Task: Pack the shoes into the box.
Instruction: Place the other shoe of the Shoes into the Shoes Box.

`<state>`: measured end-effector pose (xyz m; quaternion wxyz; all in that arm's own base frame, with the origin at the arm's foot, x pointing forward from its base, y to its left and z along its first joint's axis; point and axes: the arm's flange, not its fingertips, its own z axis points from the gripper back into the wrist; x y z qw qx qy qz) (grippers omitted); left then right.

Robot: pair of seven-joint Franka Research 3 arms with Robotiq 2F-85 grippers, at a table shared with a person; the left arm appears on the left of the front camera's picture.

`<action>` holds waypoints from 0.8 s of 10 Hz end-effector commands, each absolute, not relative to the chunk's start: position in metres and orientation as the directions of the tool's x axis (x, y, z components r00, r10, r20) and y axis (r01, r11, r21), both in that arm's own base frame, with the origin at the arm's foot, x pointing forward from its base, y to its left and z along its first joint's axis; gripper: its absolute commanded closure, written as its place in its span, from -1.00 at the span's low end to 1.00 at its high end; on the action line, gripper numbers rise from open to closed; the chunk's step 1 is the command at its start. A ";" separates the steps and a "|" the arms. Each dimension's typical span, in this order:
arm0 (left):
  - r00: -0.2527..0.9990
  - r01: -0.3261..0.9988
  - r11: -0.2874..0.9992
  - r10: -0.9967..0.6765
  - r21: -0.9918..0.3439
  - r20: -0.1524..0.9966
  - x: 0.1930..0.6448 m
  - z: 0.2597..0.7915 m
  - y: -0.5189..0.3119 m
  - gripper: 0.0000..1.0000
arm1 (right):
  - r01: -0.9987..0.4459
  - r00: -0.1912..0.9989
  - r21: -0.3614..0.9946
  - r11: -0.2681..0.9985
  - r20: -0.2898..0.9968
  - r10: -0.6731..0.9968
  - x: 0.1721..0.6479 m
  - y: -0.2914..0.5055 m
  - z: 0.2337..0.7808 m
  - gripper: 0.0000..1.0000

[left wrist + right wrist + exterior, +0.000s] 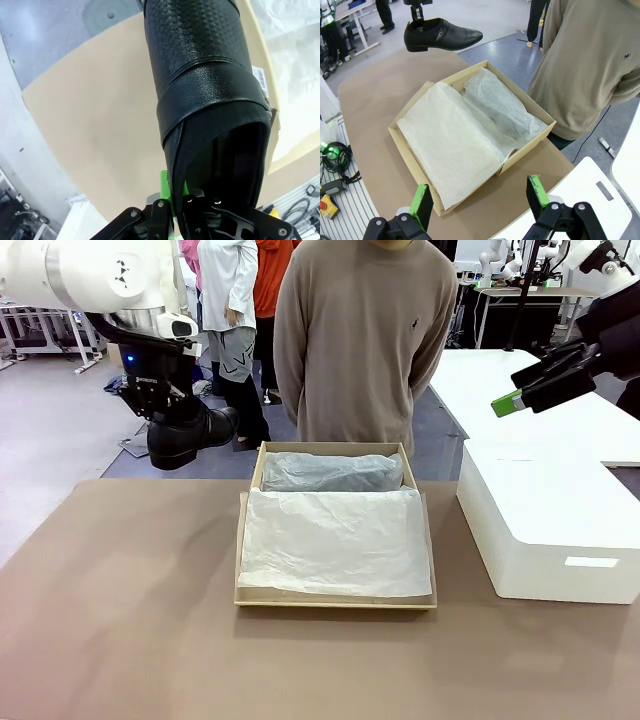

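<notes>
Shoe (190,435) in clamped left jaws; right jaws wide apart; box (335,600) contents under tissue (335,540).

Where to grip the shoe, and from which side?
The heel collar, from above, as the left gripper has it: shut on the rim of the shoe, one finger inside the opening, one outside. The opening faces up and the rim is thin, so the jaws fit; the sole hangs level, toe toward the box.
</notes>
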<state>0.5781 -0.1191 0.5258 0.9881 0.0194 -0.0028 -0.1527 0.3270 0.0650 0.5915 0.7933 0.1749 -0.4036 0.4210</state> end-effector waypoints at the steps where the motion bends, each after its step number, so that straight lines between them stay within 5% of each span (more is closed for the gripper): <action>1: 0.948 0.319 0.947 -0.319 0.037 0.004 0.576 0.529 -0.114 1.00 | -0.814 0.314 -0.054 0.578 0.797 0.516 0.328 0.065 0.591 -1.00; 4: 0.953 0.303 0.952 -0.303 0.039 -0.003 0.578 0.525 -0.118 1.00 | -0.814 0.314 -0.054 0.578 0.797 0.516 0.328 0.065 0.591 -1.00; 8: 1.000 0.004 1.000 -0.004 -0.003 0.018 0.581 0.556 -0.165 1.00 | -0.814 0.314 -0.054 0.578 0.797 0.516 0.328 0.065 0.591 -1.00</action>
